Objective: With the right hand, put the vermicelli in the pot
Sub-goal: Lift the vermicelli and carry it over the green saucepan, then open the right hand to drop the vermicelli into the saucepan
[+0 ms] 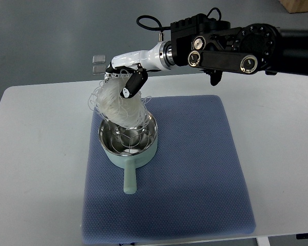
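Single top view. The camera stood on the robot's own side of the table [36, 154] and looked steeply down and forward across it. The blue mat [195, 169] filled the middle of the frame, with the pot [128, 146] left of centre; grey floor [51, 31] showed beyond the table's far edge. The right arm [236, 48] entered from the right edge near the top. The view was moderately close: the table's near and right sides were cut off by the frame. No second view was supplied.
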Motion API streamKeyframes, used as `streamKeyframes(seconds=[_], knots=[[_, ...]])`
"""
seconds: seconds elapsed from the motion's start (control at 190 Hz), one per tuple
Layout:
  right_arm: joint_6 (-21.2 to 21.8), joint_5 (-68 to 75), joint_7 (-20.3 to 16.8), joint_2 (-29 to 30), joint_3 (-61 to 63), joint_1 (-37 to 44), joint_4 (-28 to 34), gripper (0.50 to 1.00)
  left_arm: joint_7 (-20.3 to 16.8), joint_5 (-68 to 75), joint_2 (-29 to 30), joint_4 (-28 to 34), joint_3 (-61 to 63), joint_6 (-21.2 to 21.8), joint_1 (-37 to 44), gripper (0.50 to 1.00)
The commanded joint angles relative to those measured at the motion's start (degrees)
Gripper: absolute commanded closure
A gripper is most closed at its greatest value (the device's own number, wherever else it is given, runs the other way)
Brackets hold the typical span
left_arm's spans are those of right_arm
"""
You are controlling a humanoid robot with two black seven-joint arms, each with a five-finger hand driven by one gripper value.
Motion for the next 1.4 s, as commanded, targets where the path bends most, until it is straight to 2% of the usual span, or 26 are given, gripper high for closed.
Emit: streamKeyframes(seconds=[0.0,0.406,0.585,0.59,0.595,0.601,0.606,0.611,0.622,0.627,0.632,0.637,0.695,0.748,0.795,0.827,0.985,1.127,1.217,1.396], knots=[[-0.7,0.0,0.0,1.2,0.2,-1.4,-0.7,1.000,0.0,0.0,0.0,0.0,0.0,0.0,0.0,0.500],[-3.1,-0.6,0.1,6.1,0.4,-7.7,-4.8,1.000,0.0,0.0,0.0,0.0,0.0,0.0,0.0,0.500],[-4.4,-1.1,0.4,6.3,0.4,-9.1,-5.5,1.000,0.0,0.0,0.0,0.0,0.0,0.0,0.0,0.500],[-4.4,-1.2,0.5,6.3,0.4,-9.1,-5.5,0.945,0.0,0.0,0.0,0.0,0.0,0.0,0.0,0.500],[-4.4,-1.2,0.5,6.3,0.4,-9.1,-5.5,0.944,0.0,0.0,0.0,0.0,0.0,0.0,0.0,0.500],[-4.4,-1.2,0.5,6.3,0.4,-9.2,-5.5,0.882,0.0,0.0,0.0,0.0,0.0,0.0,0.0,0.500],[-4.4,-1.2,0.5,6.3,0.4,-9.2,-5.5,0.881,0.0,0.0,0.0,0.0,0.0,0.0,0.0,0.500],[-4.4,-1.2,0.6,6.3,0.4,-9.2,-5.5,0.826,0.0,0.0,0.0,0.0,0.0,0.0,0.0,0.500],[-4.4,-1.2,0.6,6.3,0.4,-9.2,-5.5,0.826,0.0,0.0,0.0,0.0,0.0,0.0,0.0,0.500],[-4.4,-1.2,0.6,6.3,0.4,-9.2,-5.5,0.783,0.0,0.0,0.0,0.0,0.0,0.0,0.0,0.500],[-4.4,-1.2,0.6,6.3,0.4,-9.2,-5.5,0.783,0.0,0.0,0.0,0.0,0.0,0.0,0.0,0.500],[-4.4,-1.2,0.6,6.3,0.4,-9.2,-5.5,0.759,0.0,0.0,0.0,0.0,0.0,0.0,0.0,0.500],[-4.1,-1.2,0.7,6.3,0.4,-9.2,-5.5,0.730,0.0,0.0,0.0,0.0,0.0,0.0,0.0,0.500],[-3.7,-1.2,0.7,6.3,0.4,-9.1,-5.6,0.681,0.0,0.0,0.0,0.0,0.0,0.0,0.0,0.500],[-3.6,-1.2,0.7,6.3,0.4,-9.1,-5.6,0.605,0.0,0.0,0.0,0.0,0.0,0.0,0.0,0.500],[-3.5,-1.2,0.6,6.2,0.4,-9.1,-5.6,0.579,0.0,0.0,0.0,0.0,0.0,0.0,0.0,0.500],[-2.2,-1.0,0.6,3.6,0.6,-8.8,-5.5,0.572,0.0,0.0,0.0,0.0,0.0,0.0,0.0,0.500],[3.8,-0.4,0.6,-1.0,2.6,-7.5,-5.2,0.572,0.0,0.0,0.0,0.1,0.0,0.0,0.0,0.500],[6.1,-0.3,0.6,-4.3,5.8,-7.1,-5.0,0.572,0.0,0.0,0.0,0.1,0.0,0.0,0.0,0.500],[5.7,1.6,0.6,-11.8,14.8,-10.5,-5.5,0.572,0.0,0.0,0.0,0.0,0.1,0.0,0.0,0.500]])
